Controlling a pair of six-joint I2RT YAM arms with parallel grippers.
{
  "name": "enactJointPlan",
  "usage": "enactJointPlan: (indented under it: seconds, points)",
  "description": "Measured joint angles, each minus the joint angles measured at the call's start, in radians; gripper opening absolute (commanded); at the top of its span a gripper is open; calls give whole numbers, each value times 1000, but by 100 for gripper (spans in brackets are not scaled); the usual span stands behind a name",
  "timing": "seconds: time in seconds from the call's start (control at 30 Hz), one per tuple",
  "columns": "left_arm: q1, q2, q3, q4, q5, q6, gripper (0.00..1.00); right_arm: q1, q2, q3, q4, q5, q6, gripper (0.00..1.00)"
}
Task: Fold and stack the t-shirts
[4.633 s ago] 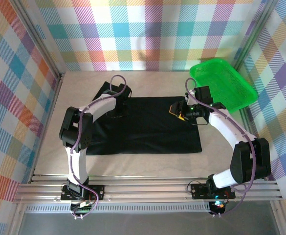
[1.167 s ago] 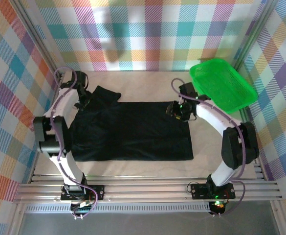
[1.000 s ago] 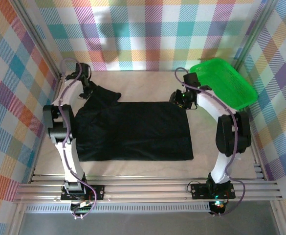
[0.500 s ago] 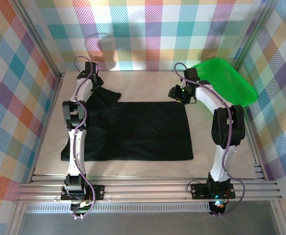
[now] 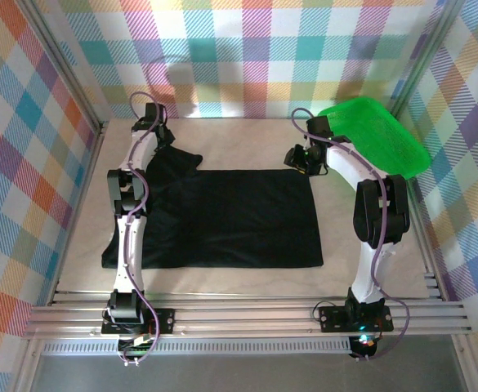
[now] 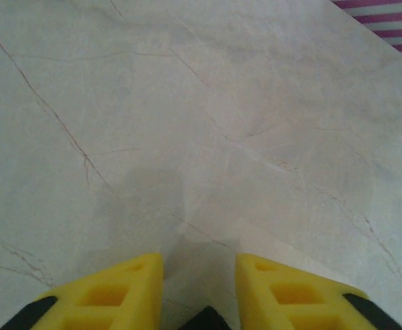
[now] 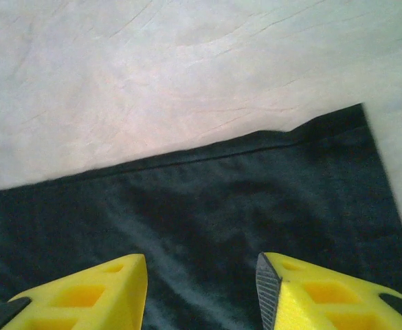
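One black t-shirt [image 5: 222, 216] lies spread flat on the pale table [image 5: 239, 139], a sleeve [image 5: 177, 159] sticking out at its far left. My left gripper [image 5: 158, 137] hovers just beyond that sleeve; in the left wrist view it [image 6: 199, 265] stands open over bare tabletop, with a dark tip at the bottom edge. My right gripper [image 5: 297, 158] is at the shirt's far right corner. In the right wrist view it [image 7: 201, 265] is open above the black cloth [image 7: 207, 199], nothing between its fingers; the hem and the corner [image 7: 355, 117] lie just ahead.
A bright green mesh basket [image 5: 373, 139] leans at the back right, close behind the right arm. Checked walls close in the table on three sides. Bare tabletop runs along the far edge and to the right of the shirt [image 5: 369, 245].
Both arms have swung from over the shirt out to its far corners. The shirt has been drawn leftward and flattened. In the last half second almost nothing moved.
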Motion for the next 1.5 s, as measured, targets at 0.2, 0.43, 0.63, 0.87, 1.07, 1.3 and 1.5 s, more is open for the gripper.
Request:
enactJointPlan:
  seconds: [0.2, 0.43, 0.63, 0.87, 1.07, 1.3, 1.5]
  points:
    - [-1, 0, 4, -32, -28, -3, 0, 20, 14, 13, -13, 193, 25, 48]
    - [-23, -13, 6, -86, -54, -24, 0, 29, 165, 156, -72, 344, 69, 45]
    - [-42, -58, -13, -147, -46, -42, 0, 29, 276, 247, -107, 386, 68, 41]
    - [-43, -132, -34, -168, -35, -45, 0, 26, 340, 315, -141, 389, 42, 38]
    - [-43, -166, -35, -177, -28, -48, 0, 25, 357, 324, -156, 390, 35, 27]
    - [-43, -222, -113, -196, -16, -64, 0, 25, 357, 328, -166, 390, 29, 0]
    - [-43, -348, -287, -190, 19, -79, 0, 25, 322, 275, -135, 385, -10, 0]
